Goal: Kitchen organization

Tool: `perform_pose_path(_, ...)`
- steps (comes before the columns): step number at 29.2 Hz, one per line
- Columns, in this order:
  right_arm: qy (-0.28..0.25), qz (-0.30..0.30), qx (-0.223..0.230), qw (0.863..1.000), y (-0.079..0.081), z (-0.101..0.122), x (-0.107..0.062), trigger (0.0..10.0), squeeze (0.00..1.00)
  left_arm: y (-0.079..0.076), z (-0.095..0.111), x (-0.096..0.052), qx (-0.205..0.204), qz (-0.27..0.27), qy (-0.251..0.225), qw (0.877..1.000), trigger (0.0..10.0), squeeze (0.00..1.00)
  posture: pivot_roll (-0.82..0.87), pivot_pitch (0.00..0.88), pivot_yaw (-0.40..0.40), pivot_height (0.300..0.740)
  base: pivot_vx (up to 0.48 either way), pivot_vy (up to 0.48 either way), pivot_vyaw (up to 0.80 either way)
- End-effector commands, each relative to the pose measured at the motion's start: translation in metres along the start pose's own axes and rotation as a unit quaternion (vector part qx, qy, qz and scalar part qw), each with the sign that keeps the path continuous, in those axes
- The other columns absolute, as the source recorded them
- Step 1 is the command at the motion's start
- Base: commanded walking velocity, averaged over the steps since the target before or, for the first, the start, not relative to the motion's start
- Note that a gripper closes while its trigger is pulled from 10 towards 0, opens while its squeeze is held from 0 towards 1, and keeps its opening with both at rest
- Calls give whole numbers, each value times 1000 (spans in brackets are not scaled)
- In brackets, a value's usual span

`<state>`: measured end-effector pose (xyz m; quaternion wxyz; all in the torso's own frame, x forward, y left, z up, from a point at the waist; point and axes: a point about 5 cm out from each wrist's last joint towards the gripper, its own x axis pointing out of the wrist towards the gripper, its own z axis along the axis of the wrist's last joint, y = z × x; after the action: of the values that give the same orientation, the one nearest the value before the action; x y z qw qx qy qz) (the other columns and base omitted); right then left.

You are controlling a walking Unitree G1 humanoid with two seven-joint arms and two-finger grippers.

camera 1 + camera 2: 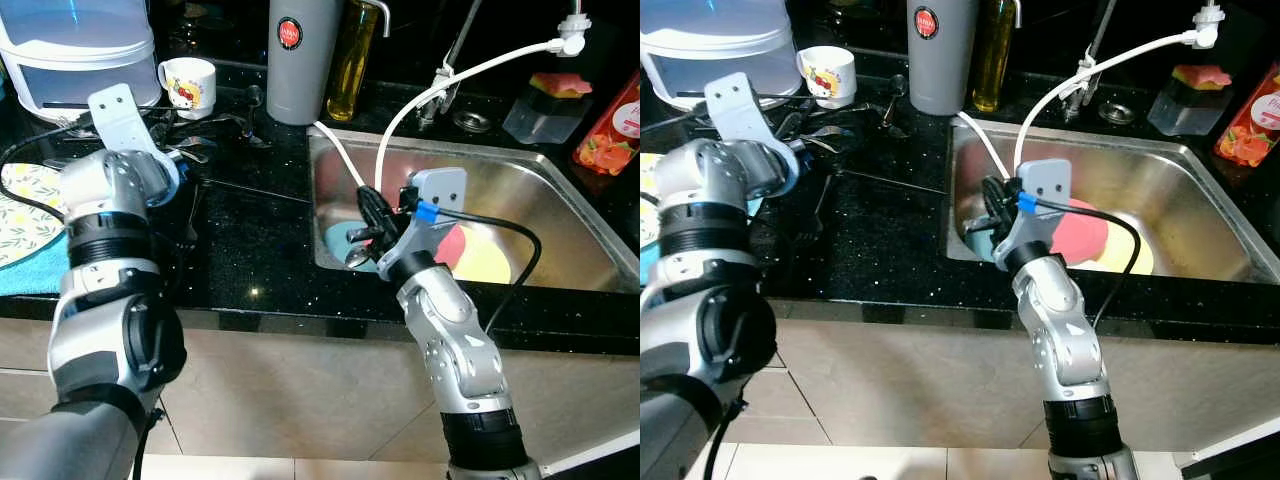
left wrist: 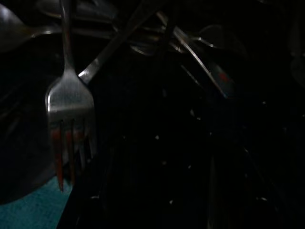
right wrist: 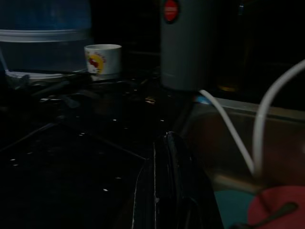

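Loose cutlery [image 1: 215, 125] lies scattered on the black counter [image 1: 260, 240] behind my left gripper [image 1: 190, 200], which hangs low over the counter. The dark left wrist view shows a silver fork [image 2: 70, 102] with reddish-stained tines and several other utensils. My right gripper [image 1: 368, 225] is at the left rim of the steel sink [image 1: 540, 180]. Its fingers [image 3: 164, 157] are pressed together, and a silvery spoon [image 1: 355, 258] lies on the plates in the sink. In the sink lie a pink plate [image 1: 455, 245], a yellow plate [image 1: 485, 262] and a teal one [image 1: 340, 240].
At the back stand a white mug [image 1: 190, 82], a grey flask [image 1: 300, 60], an oil bottle [image 1: 352, 60] and a big water container [image 1: 80, 50]. White hoses [image 1: 400, 120] run into the sink. A teal cloth [image 1: 25, 270] with a floral plate [image 1: 25, 205] is at the left.
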<state>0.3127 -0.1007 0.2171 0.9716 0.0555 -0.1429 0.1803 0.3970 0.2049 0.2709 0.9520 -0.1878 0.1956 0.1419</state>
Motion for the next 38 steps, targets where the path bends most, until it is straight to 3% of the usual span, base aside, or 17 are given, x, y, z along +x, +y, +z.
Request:
perform_pose_path(1,0,22,-11,1000,3,4,-1,10000,0,2,-7,4,-8,-2,30,1000,10000,0,280,52,-63,740,0,0,0)
perform_pose_path(6,-2,44,-26,999,7,7,0,10000,0,0,-12,9,-31,-21,50,998,10000,0,273,54,-69,740,0,0,0)
perform_pose_path(16,-2,65,-32,997,10,9,-1,10000,0,-7,-8,14,-19,-49,40,998,9333,0,264,57,-74,740,0,0,0)
perform_pose_path(17,-2,68,-32,997,11,9,-2,10000,0,-8,-5,15,23,-41,16,999,9412,0,259,58,-76,740,0,0,0)
perform_pose_path(18,-2,68,-32,997,11,9,-2,10000,0,-8,-5,15,23,-41,16,999,9412,0,259,58,-76,740,0,0,0)
perform_pose_path(19,-2,68,-30,997,12,9,-2,10000,0,-13,-4,16,89,-44,-13,995,10000,0,256,58,-75,740,0,0,0)
perform_pose_path(20,-1,68,-29,997,13,9,-2,10000,0,-15,-4,16,112,-49,-22,992,10000,0,256,58,-75,740,0,0,0)
perform_pose_path(25,0,64,-24,998,14,7,-3,10000,0,-19,-7,17,156,-67,-27,985,9882,0,259,55,-76,740,0,0,0)
perform_pose_path(26,1,64,-23,998,14,6,-3,10000,0,-20,-7,17,178,-69,-36,981,7490,0,259,54,-76,740,0,0,0)
perform_pose_path(27,1,64,-23,998,14,6,-3,10000,0,-20,-7,17,178,-69,-36,981,7490,0,259,54,-76,740,0,0,0)
perform_pose_path(28,2,64,-20,998,16,5,-4,10000,0,-21,-4,18,223,-70,-62,970,3412,0,262,49,-75,740,0,0,0)
perform_pose_path(31,2,64,-18,998,17,5,-4,10000,0,-21,-1,18,244,-69,-75,964,3216,0,261,47,-75,740,0,0,0)
perform_pose_path(32,2,63,-18,998,17,5,-3,10000,0,-21,-1,18,250,-69,-79,963,4824,0,260,46,-74,740,0,0,0)
perform_pose_path(33,2,63,-17,998,17,5,-3,10000,0,-21,1,17,253,-67,-84,961,4824,0,260,45,-73,740,0,0,0)
perform_pose_path(34,1,62,-17,998,17,5,-3,10000,0,-23,6,15,264,-67,-99,957,10000,0,258,43,-71,740,0,0,0)
perform_pose_path(36,1,56,-14,998,15,5,-4,10000,0,-30,21,7,305,-60,-156,938,10000,0,261,41,-74,740,0,0,0)
perform_pose_path(38,1,54,-13,998,14,5,-4,10000,0,-30,27,5,313,-49,-176,932,10000,0,261,38,-76,740,0,0,0)
